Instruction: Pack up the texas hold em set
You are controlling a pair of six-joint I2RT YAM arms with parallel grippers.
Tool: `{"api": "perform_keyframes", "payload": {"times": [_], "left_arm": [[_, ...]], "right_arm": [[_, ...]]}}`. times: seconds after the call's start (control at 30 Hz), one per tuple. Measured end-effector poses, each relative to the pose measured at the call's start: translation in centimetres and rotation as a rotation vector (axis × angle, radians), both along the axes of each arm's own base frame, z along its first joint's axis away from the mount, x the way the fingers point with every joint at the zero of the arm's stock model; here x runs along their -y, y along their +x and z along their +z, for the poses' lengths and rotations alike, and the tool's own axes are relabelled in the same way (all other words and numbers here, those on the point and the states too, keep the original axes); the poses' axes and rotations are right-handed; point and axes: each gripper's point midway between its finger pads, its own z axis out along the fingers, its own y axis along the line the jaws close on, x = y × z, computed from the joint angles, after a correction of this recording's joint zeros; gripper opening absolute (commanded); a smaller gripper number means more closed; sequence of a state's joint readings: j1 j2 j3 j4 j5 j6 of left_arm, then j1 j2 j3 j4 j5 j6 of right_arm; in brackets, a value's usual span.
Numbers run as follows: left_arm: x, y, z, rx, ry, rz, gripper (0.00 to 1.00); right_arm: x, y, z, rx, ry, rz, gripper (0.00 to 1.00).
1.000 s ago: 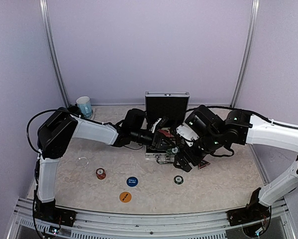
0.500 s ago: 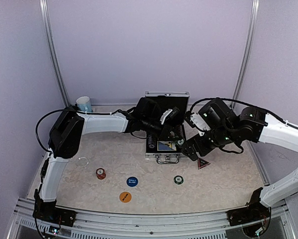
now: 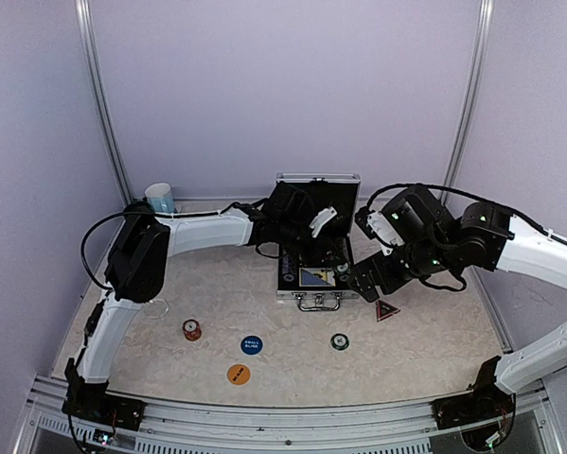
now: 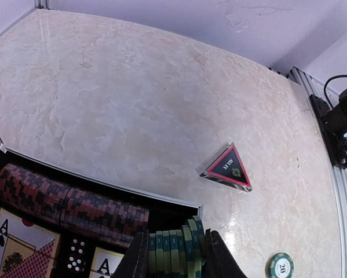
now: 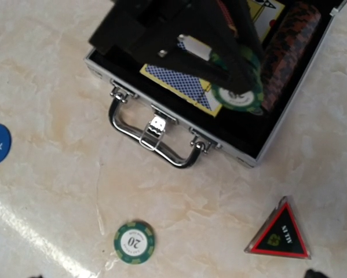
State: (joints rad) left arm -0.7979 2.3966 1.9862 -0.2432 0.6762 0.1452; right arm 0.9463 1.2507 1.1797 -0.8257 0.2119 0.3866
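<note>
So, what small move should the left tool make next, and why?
Probably ease the green chip stack down into the case, then open. The left tool is shut on the stack, over the corner of the open case, next to the red chip row.

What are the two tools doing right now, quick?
Left tool: closed on a stack of green chips.
Right tool: open, holding nothing.

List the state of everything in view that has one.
Case: open, lid upright.
Left gripper: shut on green chip stack, over case.
Right gripper: open, empty.
Triangular marker: lying outside case.
Loose green chip: flat, outside case.
Blue button, orange button: outside case.
</note>
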Motion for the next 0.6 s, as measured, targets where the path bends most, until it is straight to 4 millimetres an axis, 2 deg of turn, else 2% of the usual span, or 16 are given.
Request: {"api": "perform_keyframes", "payload": {"times": [0.17,0.43,0.6], "left_arm": [[1.1,0.3,-1.1,0.100,0.042,-0.006,0.00],[3.0,-1.1,-3.9,0.225,0.135,-0.019,0.00],[2.9,-0.9,-4.5,0.276,0.175,-0.007,0.00]], "right_arm": [[0.1,0.0,0.0,-0.001,0.000,-0.006,0.97],[0.2,-0.1,-0.4,-0.012,-0.001,-0.016,0.97],[0.3,-0.1,-0.6,-0.018,-0.003,-0.019,0.97]]}}
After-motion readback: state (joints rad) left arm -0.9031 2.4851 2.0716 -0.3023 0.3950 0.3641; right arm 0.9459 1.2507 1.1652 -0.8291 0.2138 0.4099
